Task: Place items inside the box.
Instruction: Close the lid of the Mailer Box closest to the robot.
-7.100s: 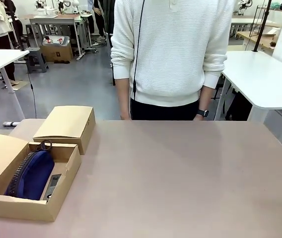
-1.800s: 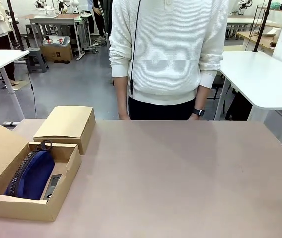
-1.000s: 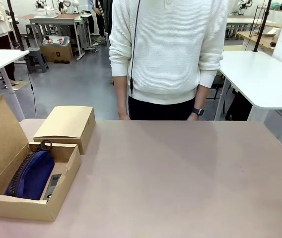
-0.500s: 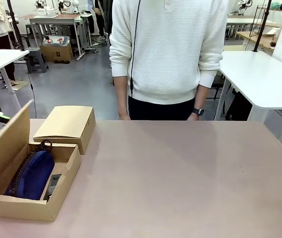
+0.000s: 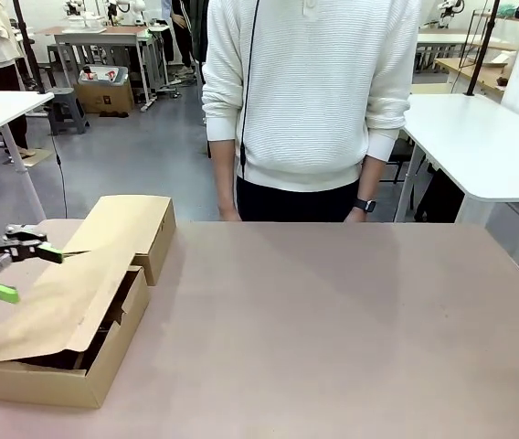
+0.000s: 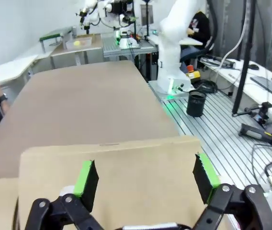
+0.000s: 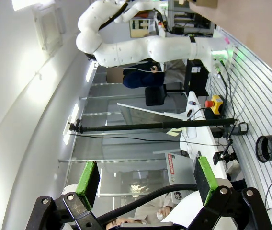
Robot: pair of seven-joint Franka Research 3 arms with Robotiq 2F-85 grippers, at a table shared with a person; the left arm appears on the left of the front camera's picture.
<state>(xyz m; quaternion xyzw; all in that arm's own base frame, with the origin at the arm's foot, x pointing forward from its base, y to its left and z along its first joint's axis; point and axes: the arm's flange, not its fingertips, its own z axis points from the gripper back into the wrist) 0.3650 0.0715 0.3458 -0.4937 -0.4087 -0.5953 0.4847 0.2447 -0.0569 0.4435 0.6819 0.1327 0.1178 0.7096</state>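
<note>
From the front, the left pincer (image 5: 4, 267), spread wide, hovers beside the half-lowered lid of the box (image 5: 58, 315) at the counter's (image 5: 333, 329) left edge; its wrist camera faces that lid (image 6: 126, 167); the right pincer (image 7: 145, 184), also spread, points away.

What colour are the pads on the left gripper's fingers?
Bright green, on the black fingers of the left gripper; clearest in the left wrist view.

box (image 5: 54, 370) on tabletop (image 5: 333, 329), near-left corner, flap (image 5: 68, 297) leaning over its opening | second box (image 5: 127, 229) just behind it | left pincer (image 5: 4, 270) at flap's left edge | person (image 5: 314, 101) behind far edge
</note>
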